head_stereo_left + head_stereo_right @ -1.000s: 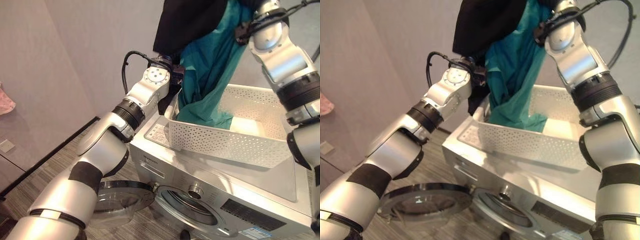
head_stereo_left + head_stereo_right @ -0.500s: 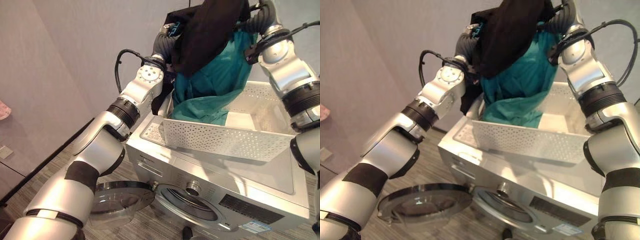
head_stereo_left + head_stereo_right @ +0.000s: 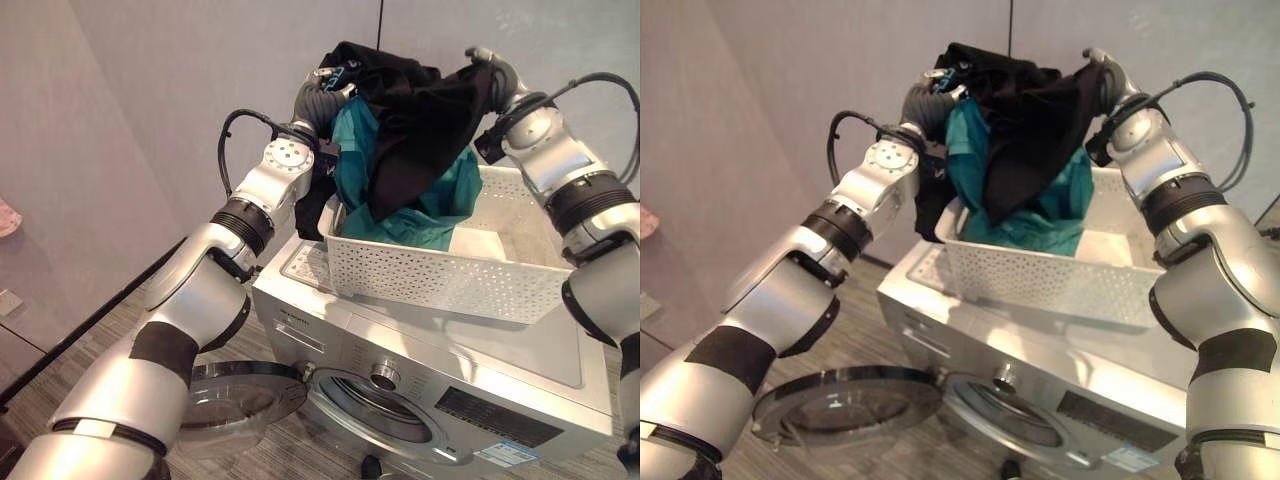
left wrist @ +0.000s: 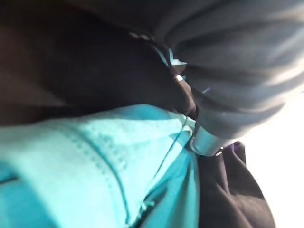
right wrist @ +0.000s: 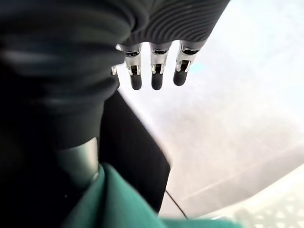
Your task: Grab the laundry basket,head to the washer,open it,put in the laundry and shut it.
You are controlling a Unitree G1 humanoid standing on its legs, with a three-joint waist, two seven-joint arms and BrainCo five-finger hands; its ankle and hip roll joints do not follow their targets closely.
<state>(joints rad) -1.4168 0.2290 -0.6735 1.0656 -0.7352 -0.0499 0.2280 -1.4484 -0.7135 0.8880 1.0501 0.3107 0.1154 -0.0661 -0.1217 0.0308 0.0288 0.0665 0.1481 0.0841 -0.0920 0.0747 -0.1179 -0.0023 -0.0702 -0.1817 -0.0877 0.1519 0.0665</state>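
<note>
- Grey walls and a wood-look floor (image 3: 90,330) frame a silver washer (image 3: 470,350), whose round door (image 3: 235,395) hangs swung open low at the front.
- Laundry is a bundle of two soft pieces, a black cloth (image 3: 420,120) draped over a teal cloth (image 3: 355,165), held up over the white perforated basket (image 3: 440,280) with the teal tail trailing down into it.
- It looks light and limp with no stiffness, so it will likely sag and slide; the black piece merely lies over the top and could slip off.
- Best hold, I judge, is a bunched fistful taking in both layers near the top, not a loose edge, since hanging ends may catch on the basket rim.
- Left hand (image 3: 320,95) is at the bundle's near-wall side, its fingers buried in cloth; in the left wrist view the teal and black folds press right up against it, and it grips the bundle.
- Right hand (image 5: 154,71) is at the bundle's other side; its wrist view shows fingers fairly straight and bare over empty space, with cloth lying against the wrist cover and not clasped.
- Basket sits on the washer's top, towards the back.
- Next the bundle must go down to the open drum (image 3: 385,410).
</note>
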